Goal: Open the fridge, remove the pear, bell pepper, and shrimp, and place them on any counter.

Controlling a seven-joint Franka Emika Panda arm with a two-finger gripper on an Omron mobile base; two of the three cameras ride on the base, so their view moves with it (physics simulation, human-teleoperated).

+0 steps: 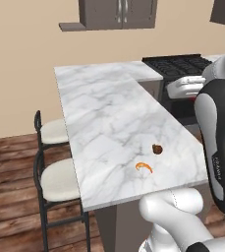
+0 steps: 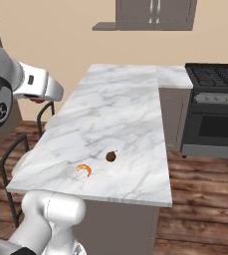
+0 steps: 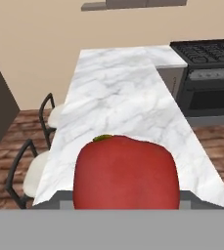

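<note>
pear (image 1: 157,149) and shrimp (image 1: 144,167) already lie near each other on the marble surface (image 1: 104,118), lower centre of frame. my end effector (image 3: 125,205) pinches the bell pepper (image 3: 125,178), bottom centre of hand view. remaining, in my judgement: set it down.

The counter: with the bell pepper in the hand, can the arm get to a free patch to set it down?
Probably yes. The counter is bare beyond the pear and shrimp, and nothing stands between the bell pepper and the marble.
</note>
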